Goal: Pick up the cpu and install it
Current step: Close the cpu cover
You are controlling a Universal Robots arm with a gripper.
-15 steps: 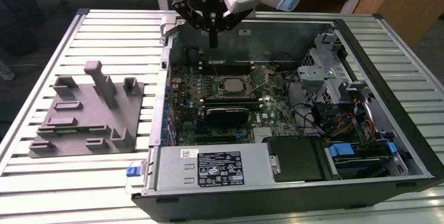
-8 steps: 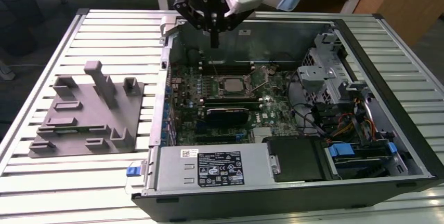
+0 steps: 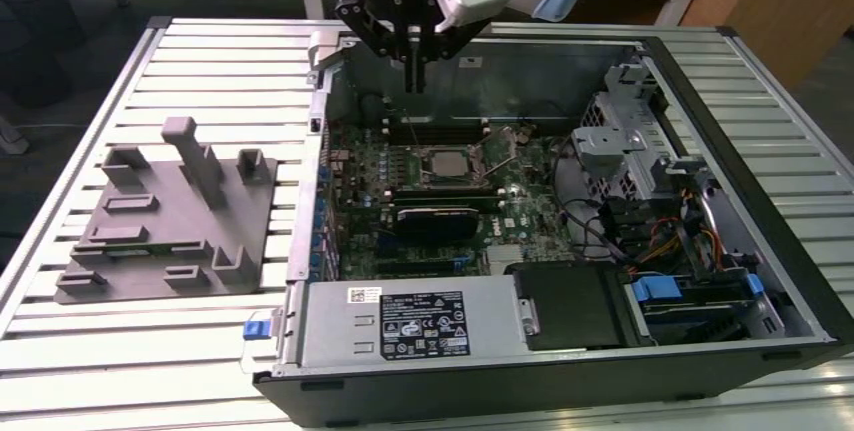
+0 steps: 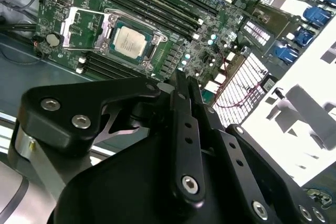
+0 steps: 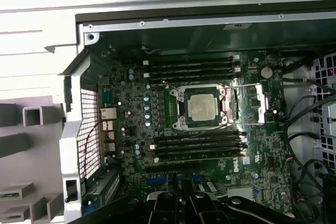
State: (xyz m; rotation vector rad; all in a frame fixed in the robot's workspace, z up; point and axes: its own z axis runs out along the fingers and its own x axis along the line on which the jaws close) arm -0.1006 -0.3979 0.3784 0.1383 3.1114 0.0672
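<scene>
The cpu (image 3: 445, 163) (image 4: 128, 42) (image 5: 202, 106), a small square chip with a silvery top, lies flat inside the motherboard socket. Beside it the socket's metal load plate (image 5: 257, 106) (image 4: 81, 24) is flipped open. My gripper (image 3: 416, 83) hangs above the open computer case (image 3: 315, 151), well above the board and near the socket. Its black fingers (image 4: 181, 93) are pressed together with nothing between them. In the first wrist view the gripper (image 5: 184, 205) shows as dark linkages at the edge of the picture.
Memory slots (image 5: 191, 66) flank the socket on both sides. A power supply (image 3: 400, 321) fills the case's near end; a drive cage and cables (image 3: 667, 241) are at the exterior view's right. A grey slotted fixture (image 3: 167, 216) sits on the table at the exterior view's left.
</scene>
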